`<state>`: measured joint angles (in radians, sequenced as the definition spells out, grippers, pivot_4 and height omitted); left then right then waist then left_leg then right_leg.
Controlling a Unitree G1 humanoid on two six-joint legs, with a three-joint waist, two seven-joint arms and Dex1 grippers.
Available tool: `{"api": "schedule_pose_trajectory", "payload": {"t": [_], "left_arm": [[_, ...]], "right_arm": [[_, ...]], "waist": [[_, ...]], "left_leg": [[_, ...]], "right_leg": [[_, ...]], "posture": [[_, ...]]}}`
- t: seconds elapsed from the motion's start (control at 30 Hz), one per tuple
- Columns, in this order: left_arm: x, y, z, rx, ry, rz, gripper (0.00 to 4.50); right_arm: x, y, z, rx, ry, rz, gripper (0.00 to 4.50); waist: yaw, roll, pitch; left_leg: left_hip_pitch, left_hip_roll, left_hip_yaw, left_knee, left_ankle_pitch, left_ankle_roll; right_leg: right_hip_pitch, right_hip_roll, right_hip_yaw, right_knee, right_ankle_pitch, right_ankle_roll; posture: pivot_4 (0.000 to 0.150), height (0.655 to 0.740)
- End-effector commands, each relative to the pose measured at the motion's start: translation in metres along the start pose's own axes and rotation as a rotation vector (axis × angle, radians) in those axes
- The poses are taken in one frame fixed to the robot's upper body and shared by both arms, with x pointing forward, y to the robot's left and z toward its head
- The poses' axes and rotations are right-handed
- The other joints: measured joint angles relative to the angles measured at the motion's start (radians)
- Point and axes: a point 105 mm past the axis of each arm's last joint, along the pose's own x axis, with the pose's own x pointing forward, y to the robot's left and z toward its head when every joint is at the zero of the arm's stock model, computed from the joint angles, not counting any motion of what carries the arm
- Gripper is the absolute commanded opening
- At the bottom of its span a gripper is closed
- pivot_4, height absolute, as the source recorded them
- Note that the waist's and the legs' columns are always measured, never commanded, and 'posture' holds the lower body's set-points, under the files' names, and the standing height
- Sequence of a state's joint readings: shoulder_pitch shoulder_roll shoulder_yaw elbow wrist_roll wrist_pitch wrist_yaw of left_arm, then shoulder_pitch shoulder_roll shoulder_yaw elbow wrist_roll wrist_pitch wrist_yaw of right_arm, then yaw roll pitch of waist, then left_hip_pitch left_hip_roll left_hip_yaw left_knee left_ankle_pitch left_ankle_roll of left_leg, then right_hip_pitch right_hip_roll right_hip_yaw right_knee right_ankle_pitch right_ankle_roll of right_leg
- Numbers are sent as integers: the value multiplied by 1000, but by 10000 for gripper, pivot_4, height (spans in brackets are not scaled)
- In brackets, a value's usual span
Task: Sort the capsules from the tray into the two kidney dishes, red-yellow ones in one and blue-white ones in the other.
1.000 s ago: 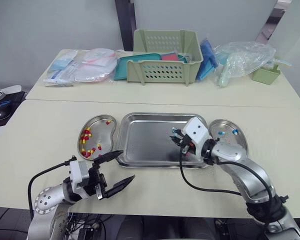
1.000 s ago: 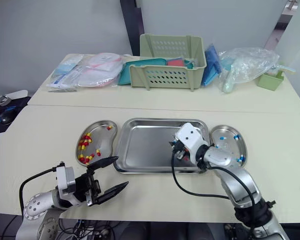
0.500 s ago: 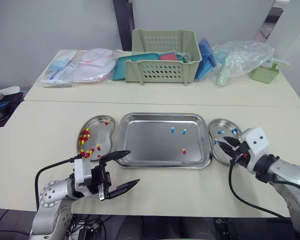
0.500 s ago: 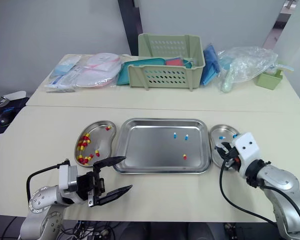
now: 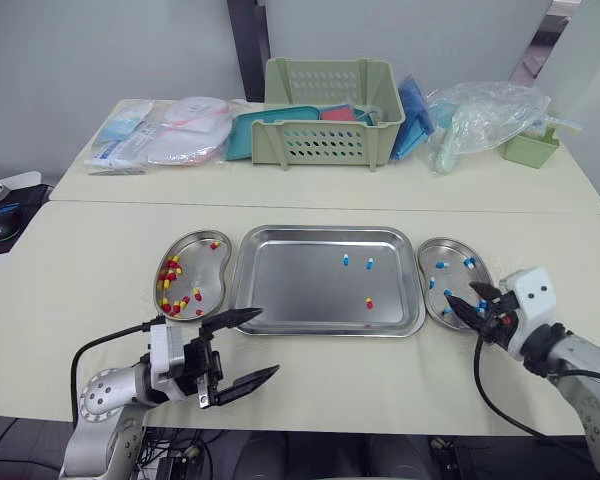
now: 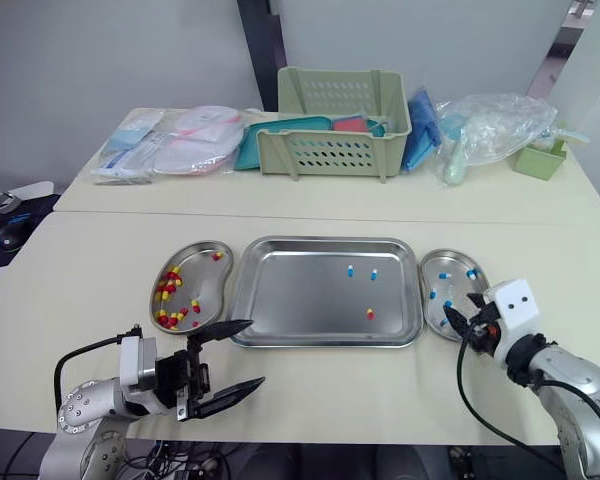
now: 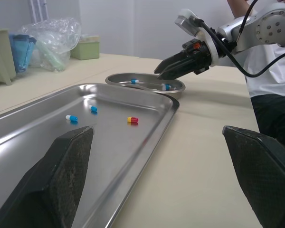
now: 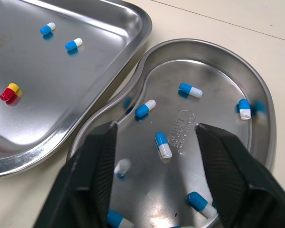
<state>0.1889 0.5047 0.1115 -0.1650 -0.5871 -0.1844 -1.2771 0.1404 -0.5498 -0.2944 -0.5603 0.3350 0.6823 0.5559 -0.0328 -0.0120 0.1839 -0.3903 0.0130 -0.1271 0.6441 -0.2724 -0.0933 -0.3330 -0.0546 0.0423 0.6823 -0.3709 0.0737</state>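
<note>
Right pincer (image 6: 452, 318) now empty over blue-white dish (image 6: 458, 290), off tray (image 6: 290, 300)

The right claw (image 5: 477, 303) has left the centre-right of the tray (image 5: 325, 231). It now sits at the frame's lower right, fingers parted over the right kidney dish (image 5: 456, 281), uncovering three capsules (image 5: 368, 301) in the tray.

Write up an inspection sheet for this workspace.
Surface: beige table, no spills seen.
Job's things: tray holds two blue-white capsules and one red-yellow capsule; left kidney dish has red-yellow ones, right kidney dish blue-white ones.
Clutter: green basket, packets, plastic bag, small green box at the back.
End effectors: left end effector open near the table's front edge; right end effector open over the right kidney dish.
Cables: black cable on each arm.
Surroundings: grey wall; person beside the table.
</note>
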Motion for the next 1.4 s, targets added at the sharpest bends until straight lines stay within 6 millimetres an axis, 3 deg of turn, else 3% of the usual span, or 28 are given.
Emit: {"api": "schedule_pose_trajectory", "payload": {"t": [0.03,0.6,0.83,0.97,1.07,1.27,1.4], "left_arm": [[0,-1,5,31,-11,-2,45000],[-1,2,4,30,-3,16,45000],[-15,21,8,50,95,149,45000],[-37,40,20,109,155,302,45000],[-65,62,26,149,249,471,45000],[-139,97,34,127,406,757,45000],[-197,106,36,46,503,921,45000]], "right_arm": [[-7,-6,16,-34,-65,-24,37666],[-29,-19,26,-123,-114,-42,37666],[-41,-24,28,-255,-141,-18,37666],[-53,-24,28,-335,-143,48,37666],[-63,-26,30,-353,-126,104,37666],[-82,-40,22,-389,-10,195,37666],[-91,-58,22,-405,67,226,44927]], "waist": [[0,0,0],[0,1,-1],[0,1,-1],[0,1,-1],[0,1,-1],[0,1,-1],[-2,0,0]], "left_leg": [[0,0,0,0,0,0],[0,0,1,0,0,0],[0,0,1,0,0,0],[1,0,1,0,0,0],[1,0,1,1,0,0],[7,0,2,-1,0,0],[9,1,2,-1,0,0]], "right_leg": [[0,0,0,0,0,0],[0,0,0,0,0,0],[1,0,0,0,0,0],[1,0,0,0,0,0],[1,0,0,0,0,0],[6,0,0,-1,0,0],[8,0,1,-1,0,0]], "posture": [[1500,7400],[1500,7400],[1500,7400],[1500,7400],[1500,7400],[1500,7400],[1500,7400]]}}
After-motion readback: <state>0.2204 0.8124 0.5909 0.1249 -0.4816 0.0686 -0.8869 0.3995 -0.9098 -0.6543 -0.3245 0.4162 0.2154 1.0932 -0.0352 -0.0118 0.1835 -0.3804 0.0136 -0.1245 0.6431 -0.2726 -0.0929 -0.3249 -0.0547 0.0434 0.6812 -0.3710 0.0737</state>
